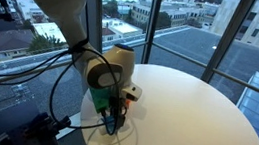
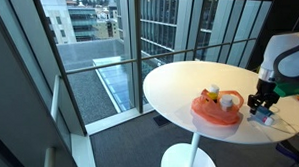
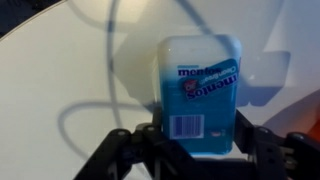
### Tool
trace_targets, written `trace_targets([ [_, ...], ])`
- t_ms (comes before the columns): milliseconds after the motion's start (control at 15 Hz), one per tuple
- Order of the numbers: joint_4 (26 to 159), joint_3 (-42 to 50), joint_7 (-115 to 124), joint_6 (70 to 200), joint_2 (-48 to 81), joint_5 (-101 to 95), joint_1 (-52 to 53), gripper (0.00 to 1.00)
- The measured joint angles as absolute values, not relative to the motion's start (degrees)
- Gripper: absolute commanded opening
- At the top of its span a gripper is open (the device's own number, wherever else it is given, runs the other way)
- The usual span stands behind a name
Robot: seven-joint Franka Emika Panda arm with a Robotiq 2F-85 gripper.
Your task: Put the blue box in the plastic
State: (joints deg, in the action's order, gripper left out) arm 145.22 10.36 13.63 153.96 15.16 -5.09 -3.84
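a round white table [image 1: 199,122] stands by tall glass walls. in an exterior view it rests on a white post [image 2: 199,142] with a round foot [image 2: 187,160] on a grey floor [image 2: 112,145]. in the wrist view a cable's shadow [image 3: 62,120] lies in a loop on the tabletop. dark mullions [image 2: 136,44] split the glass into tall panes, and a horizontal rail [image 2: 99,63] crosses them low down. outside, city buildings [image 1: 128,7] show in dim bluish light, with a flat roof [image 2: 109,83] just below the panes. a small yellow thing [image 2: 212,91] and a white one [image 2: 228,99] sit close together in an orange bag on the table.
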Motion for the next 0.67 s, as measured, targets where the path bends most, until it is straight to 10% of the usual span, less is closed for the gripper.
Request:
trace_targets([
  [667, 145.1, 9.5, 13.4, 152.3, 7.6, -4.7, -3.0, 0.40],
])
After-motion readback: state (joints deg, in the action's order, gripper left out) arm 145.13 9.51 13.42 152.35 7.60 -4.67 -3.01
